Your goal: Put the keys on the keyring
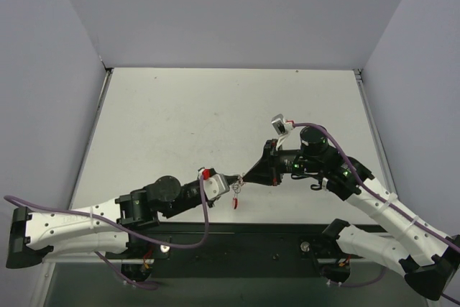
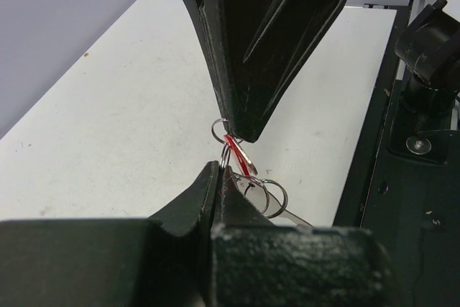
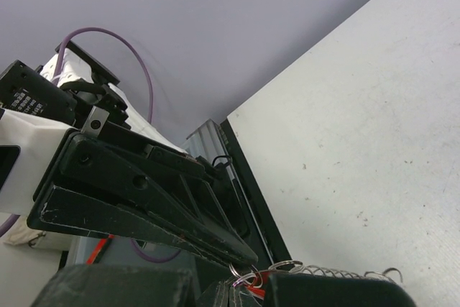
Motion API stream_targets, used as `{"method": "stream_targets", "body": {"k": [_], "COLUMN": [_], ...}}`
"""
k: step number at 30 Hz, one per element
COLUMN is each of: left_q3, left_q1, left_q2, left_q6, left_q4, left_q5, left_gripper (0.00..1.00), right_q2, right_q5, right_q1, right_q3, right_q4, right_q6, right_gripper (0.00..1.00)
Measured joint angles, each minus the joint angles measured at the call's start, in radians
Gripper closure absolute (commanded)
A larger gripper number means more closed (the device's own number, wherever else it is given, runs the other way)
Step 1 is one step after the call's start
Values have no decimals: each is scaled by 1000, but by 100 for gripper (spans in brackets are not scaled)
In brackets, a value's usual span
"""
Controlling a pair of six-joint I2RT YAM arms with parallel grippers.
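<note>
Both grippers meet tip to tip high over the near middle of the table. My left gripper (image 1: 231, 182) (image 2: 219, 169) is shut on a thin silver ring of the keyring (image 2: 269, 195). The keyring's red curved clip (image 1: 235, 203) hangs below the tips. My right gripper (image 1: 246, 175) (image 3: 228, 287) comes in from the right, jaws shut. The keys' small red tag with a pale centre (image 2: 241, 156) (image 3: 259, 292) sits at its tip, against the rings. In the left wrist view the right gripper (image 2: 243, 136) points down onto the tag. How the tag and ring interlock is hidden.
The white table (image 1: 215, 120) has grey walls on three sides. The black base rail (image 1: 237, 239) with both arm mounts runs along the near edge, under the grippers. A silver wire coil (image 3: 338, 272) shows beside the right fingers.
</note>
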Motion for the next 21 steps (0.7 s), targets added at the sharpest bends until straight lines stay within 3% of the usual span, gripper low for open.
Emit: {"method": "stream_targets", "body": {"k": [10,21], "left_q3": [0,0], "left_q1": [-1,-3], "left_q2": [1,-60], "left_q6": [3,18], "left_q4": [10,26], "left_q5": [-5,66], "left_gripper": [100,100], "right_q2": [-5,-11], "right_q5": [-23,-155], "right_q1": [-5,-5], "right_q3": [-16,-38], "right_q4": [26,85], "right_q6": [-4,-59], "right_gripper": [100,100]}}
